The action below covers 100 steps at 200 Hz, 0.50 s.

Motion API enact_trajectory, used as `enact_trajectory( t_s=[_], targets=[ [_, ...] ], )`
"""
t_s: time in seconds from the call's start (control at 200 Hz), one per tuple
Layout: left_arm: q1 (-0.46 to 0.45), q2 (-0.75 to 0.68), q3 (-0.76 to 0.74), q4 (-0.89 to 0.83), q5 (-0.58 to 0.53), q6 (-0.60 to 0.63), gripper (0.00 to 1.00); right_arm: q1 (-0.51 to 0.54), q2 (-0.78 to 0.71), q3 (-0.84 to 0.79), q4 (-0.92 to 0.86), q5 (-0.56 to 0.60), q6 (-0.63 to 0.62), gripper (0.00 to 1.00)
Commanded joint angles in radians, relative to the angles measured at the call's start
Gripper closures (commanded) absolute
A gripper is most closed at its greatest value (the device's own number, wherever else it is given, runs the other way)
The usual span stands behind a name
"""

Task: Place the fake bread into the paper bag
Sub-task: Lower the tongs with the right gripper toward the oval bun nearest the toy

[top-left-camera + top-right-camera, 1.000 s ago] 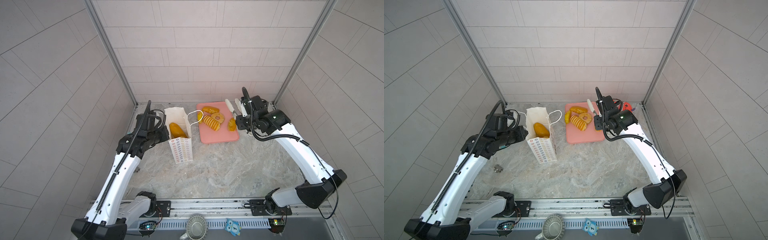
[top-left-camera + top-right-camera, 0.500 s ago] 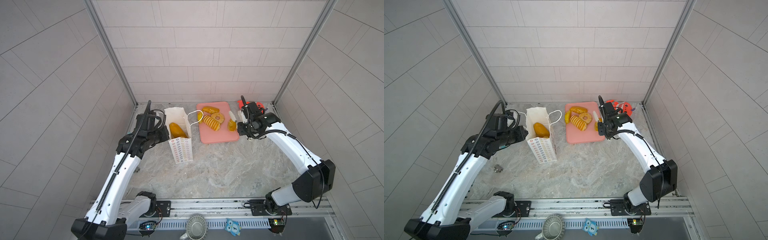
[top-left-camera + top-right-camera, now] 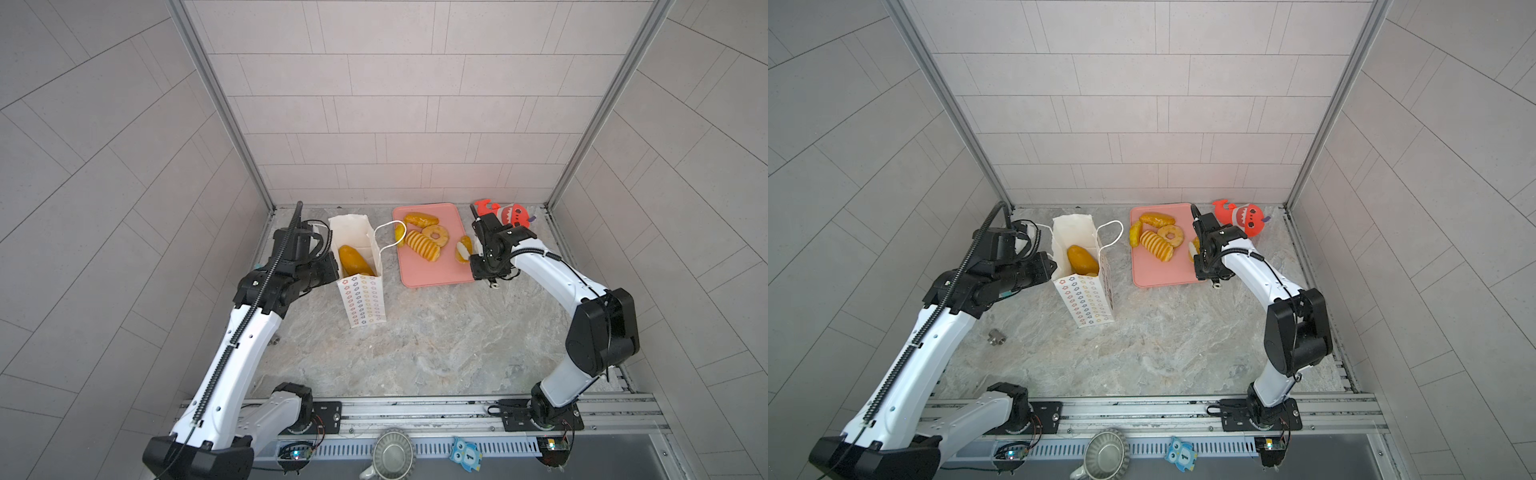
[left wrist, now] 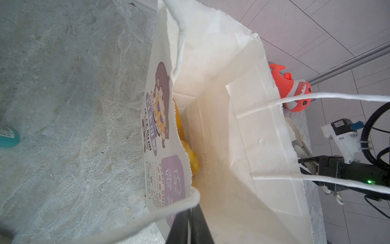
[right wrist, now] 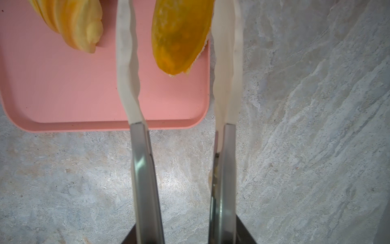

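Note:
The white paper bag stands upright and open left of the pink tray. My left gripper is shut on the bag's near rim beside a cord handle. A golden loaf of fake bread and a yellower lump lie inside. Several more pieces lie on the tray: a long loaf, a ring, a ridged roll. My right gripper is open, its long white-tipped fingers straddling a yellow piece at the tray's right edge.
A red plush shark lies in the back right corner behind the right arm. A small metal fitting sits on the floor by the left arm. A fluted metal mould and an owl toy rest at the front rail.
The right arm has come down and toward the front, bringing its fingers from above the tray's back to either side of the yellow piece. The left arm and bag have stayed still.

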Motion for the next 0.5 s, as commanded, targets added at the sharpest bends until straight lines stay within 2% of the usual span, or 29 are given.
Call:
enact_trajectory(
  t_s=[0.0, 0.495],
  targets=[
    [-0.002, -0.004, -0.015, 0.016, 0.01, -0.001, 0.89, -0.008, 0.004, 0.026, -0.014, 0.01, 0.011, 0.53],
    [-0.002, 0.002, -0.009, 0.015, 0.016, 0.007, 0.89, -0.012, 0.06, 0.032, -0.005, 0.004, 0.017, 0.46]
  ],
)
